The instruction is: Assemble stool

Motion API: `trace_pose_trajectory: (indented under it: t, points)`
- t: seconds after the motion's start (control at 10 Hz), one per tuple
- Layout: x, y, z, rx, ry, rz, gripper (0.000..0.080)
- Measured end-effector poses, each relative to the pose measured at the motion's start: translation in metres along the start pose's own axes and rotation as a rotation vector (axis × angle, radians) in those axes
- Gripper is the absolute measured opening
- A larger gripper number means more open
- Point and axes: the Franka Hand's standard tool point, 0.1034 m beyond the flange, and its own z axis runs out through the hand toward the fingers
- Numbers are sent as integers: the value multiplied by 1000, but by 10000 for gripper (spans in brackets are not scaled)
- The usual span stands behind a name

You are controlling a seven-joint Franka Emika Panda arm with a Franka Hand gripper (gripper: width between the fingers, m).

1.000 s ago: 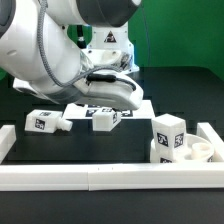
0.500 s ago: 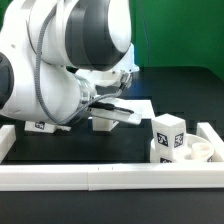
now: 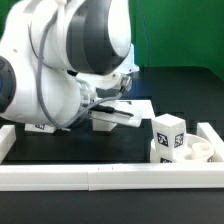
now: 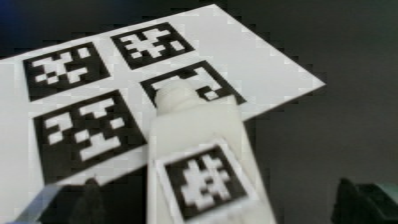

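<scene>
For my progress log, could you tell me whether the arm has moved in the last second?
Yes. The arm has dropped toward the front rail and now hides most of the leg at the exterior view's left.

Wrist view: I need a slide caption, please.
Tagged white stool leg centred in the open gripper, marker board beyond.

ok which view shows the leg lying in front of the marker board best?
Wrist view: the leg sits mid-frame, large, its tag visible, lying in front of the marker board. The exterior view shows the leg only small and partly hidden by the arm.
</scene>
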Motion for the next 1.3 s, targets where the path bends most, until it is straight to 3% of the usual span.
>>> trace_pose_trajectory:
  t: [0.1, 0.3, 0.4, 0.5, 0.7, 1.0, 1.1, 1.3]
  points:
    - [0, 0, -1, 1, 2, 0, 648]
    - [0, 1, -1, 4, 1, 1, 389]
    - [1, 1, -1, 4, 2, 1, 389]
    - [0, 1, -2, 4, 2, 1, 320]
    - [-9, -7, -14, -1, 24, -18, 320]
    - [-62, -51, -67, -17, 203, -92, 321]
    - [-73, -61, -74, -49, 301, -106, 321]
    - [-60, -61, -74, -27, 465, -111, 321]
